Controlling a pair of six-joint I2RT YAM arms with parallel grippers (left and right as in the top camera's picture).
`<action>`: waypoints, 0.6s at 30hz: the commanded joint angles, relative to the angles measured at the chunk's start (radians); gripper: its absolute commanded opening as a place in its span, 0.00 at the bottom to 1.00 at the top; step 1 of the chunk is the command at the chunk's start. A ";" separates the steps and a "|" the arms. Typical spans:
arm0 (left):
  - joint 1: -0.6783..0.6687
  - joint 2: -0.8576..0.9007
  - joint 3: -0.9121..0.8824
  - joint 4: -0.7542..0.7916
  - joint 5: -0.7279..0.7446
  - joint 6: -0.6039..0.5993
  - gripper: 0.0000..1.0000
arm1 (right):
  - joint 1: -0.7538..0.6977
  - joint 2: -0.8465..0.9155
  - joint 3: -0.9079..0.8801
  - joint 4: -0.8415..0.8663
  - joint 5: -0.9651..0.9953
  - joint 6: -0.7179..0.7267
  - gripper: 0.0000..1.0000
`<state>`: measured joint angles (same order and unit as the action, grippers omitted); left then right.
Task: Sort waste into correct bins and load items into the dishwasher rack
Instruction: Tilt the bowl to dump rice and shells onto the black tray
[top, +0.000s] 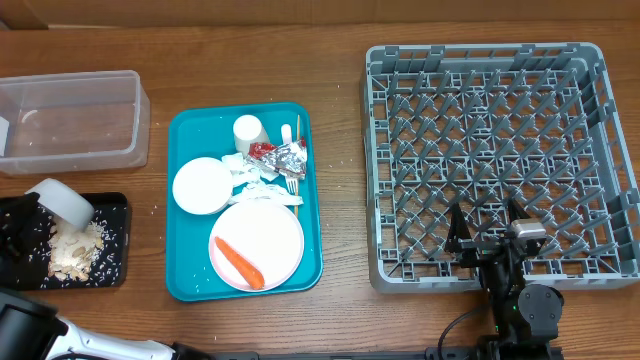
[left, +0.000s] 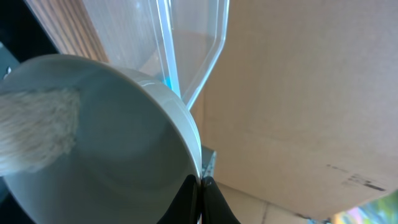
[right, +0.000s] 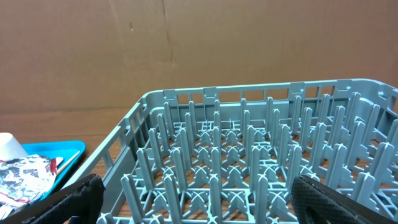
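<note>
L end effector (left: 200, 198) is clamped on the rim of a white bowl (top: 62, 200), tilted over the black tray (top: 118, 215) at lower left of the overhead view. Rice scraps (top: 75, 248) lie in the tray & a clump sticks inside the bowl. Clear tub (top: 70, 120) sits upper left. R end effector (top: 485, 228) has its jaws wide apart w/ nothing between them, over the rack (top: 490, 110) at lower right. On the teal tray (top: 180, 270), center: pink plate (top: 275, 235) w/ carrot (top: 240, 262), 2nd bowl (top: 200, 185), cup (top: 247, 130), foil (top: 287, 155), napkins (top: 250, 178).
</note>
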<state>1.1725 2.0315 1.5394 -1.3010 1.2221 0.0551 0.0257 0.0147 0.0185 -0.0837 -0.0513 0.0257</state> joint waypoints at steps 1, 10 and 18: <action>0.010 0.019 -0.007 -0.002 0.062 0.020 0.04 | -0.006 -0.012 -0.011 0.003 0.006 0.000 1.00; 0.023 0.022 -0.007 0.021 0.026 0.024 0.04 | -0.006 -0.012 -0.011 0.003 0.006 0.000 1.00; 0.032 0.026 -0.007 -0.022 0.098 0.043 0.04 | -0.006 -0.012 -0.010 0.003 0.006 0.000 1.00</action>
<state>1.1877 2.0407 1.5375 -1.3273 1.2827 0.1005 0.0257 0.0147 0.0185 -0.0837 -0.0517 0.0254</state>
